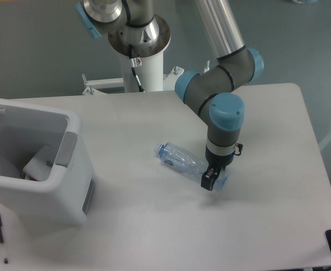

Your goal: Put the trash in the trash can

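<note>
Closest to the front edge of the tabletop, at the front left corner, a thin black pen (pixel 1 237) lies by itself; it is not trash, and any sweeping path low over that corner could knock it. Just behind it, along the left edge, stands the trash can (pixel 69 197), and a pale, carton-like shape (pixel 40 161) seems to rest inside it, though its print is too small to make out. Toward the middle of the tabletop the water bottle (pixel 183 161) lies on its side, one end pointing toward the can and the other end under the gripper (pixel 210 179), which has its fingers down around that end. The fingers look drawn in close on the bottle, but whether they truly pinch it I cannot tell from this angle. The main danger, as I judge it, is the grip sitting so near one end: a smooth, light, round bottle held off-centre could swing down, twist in the fingers or slip out on the lift. If the fingers are not squarely across it, closing could also squirt it away across the tabletop. On the carry, the long hanging end might catch the can's rim and tip the can or drop the bottle outside it.
</note>
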